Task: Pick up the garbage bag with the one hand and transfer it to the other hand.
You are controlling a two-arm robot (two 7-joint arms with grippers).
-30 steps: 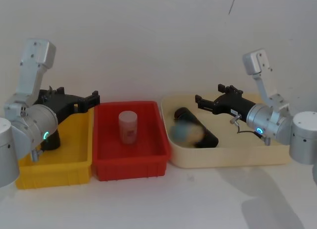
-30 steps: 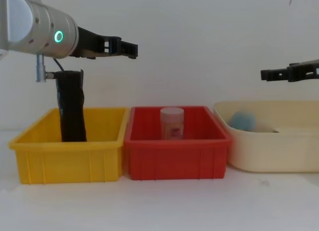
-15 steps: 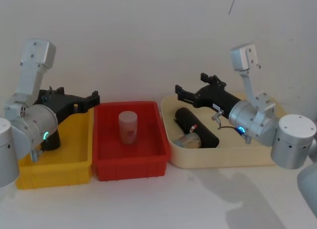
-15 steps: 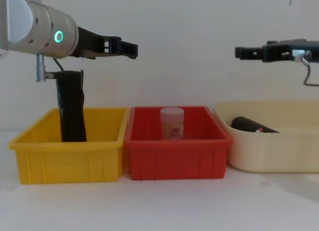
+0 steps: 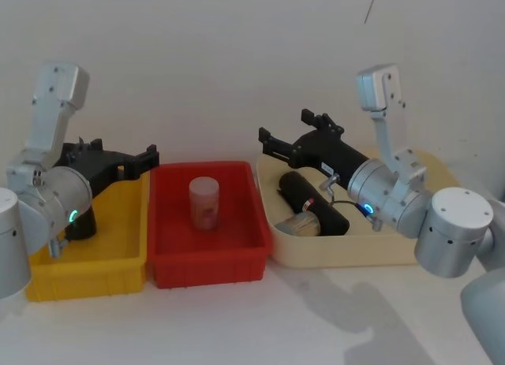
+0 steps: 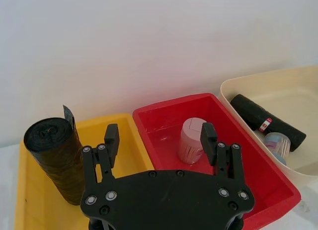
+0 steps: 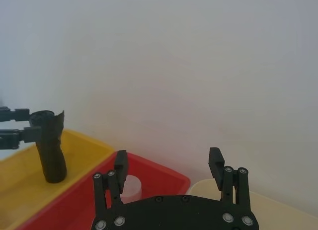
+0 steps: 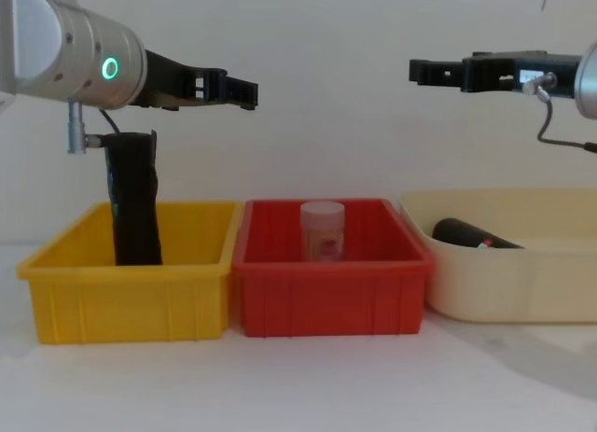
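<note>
White wall (image 5: 237,57) backs three bins, seemingly on white tabletop (image 5: 260,325).

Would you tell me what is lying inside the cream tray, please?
In the cream tray lie the garbage bag and a small clear cup beside it. The right hand hovers above; the arm hides part of the floor.

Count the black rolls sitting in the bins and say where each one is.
2. The labelled garbage bag lies on its side in the cream bin, beside a small jar. A plain black roll stands upright in the yellow bin. None in the red bin.
</note>
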